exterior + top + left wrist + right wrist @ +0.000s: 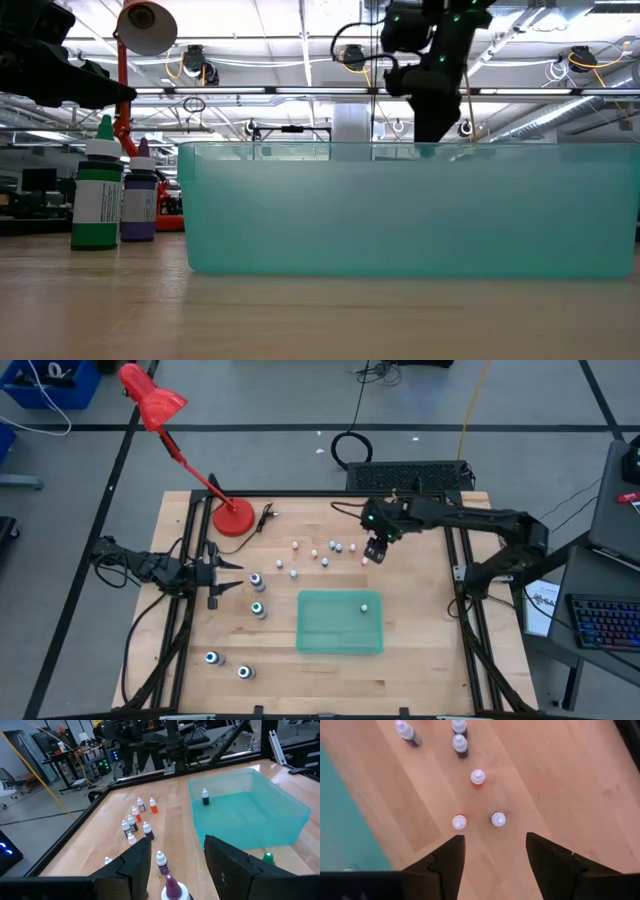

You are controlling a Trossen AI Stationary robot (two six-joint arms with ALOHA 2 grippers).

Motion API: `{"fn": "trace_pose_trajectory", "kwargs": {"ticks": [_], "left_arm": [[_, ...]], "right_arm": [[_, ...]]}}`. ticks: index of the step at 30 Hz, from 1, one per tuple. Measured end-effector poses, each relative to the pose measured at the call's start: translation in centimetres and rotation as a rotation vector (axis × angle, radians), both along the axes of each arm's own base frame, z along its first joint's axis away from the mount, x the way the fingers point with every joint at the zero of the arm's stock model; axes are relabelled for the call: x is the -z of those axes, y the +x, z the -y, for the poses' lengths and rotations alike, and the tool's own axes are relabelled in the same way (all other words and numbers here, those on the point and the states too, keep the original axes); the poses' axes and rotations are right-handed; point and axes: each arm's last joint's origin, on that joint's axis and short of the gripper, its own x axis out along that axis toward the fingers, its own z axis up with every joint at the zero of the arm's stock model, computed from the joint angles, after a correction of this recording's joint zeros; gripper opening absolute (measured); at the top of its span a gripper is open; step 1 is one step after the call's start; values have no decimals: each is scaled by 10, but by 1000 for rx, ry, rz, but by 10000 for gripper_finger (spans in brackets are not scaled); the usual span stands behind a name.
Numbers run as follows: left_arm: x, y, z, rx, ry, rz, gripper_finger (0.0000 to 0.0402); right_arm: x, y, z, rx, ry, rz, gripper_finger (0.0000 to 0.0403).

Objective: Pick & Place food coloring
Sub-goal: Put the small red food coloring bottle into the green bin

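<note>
On the pale wooden bench (420, 660), a translucent teal plastic bin (340, 640) holds one tiny food coloring bottle (364, 607); right gripper (375, 552), jaws spread, hovers above the loose cluster (322, 552), apparently choosing its next pick. Left gripper (226, 577) waits, jaws parted, empty.

Bare wood between teal bin (340, 643) and left rail, save four larger bottles (257, 581); small bottles (325, 555) crowding bin's far side.
</note>
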Motion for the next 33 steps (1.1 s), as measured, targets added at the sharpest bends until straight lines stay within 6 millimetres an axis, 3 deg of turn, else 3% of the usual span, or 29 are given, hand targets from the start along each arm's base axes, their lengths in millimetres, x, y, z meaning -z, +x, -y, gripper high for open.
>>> {"fn": "trace_pose_trajectory", "kwargs": {"ticks": [15,33], "left_arm": [[0,0,0,0,0,0,186],[0,0,0,0,0,0,186]], "right_arm": [[64,30,14,-87,53,-170,193],[82,21,32,-65,64,-208,186]]}}
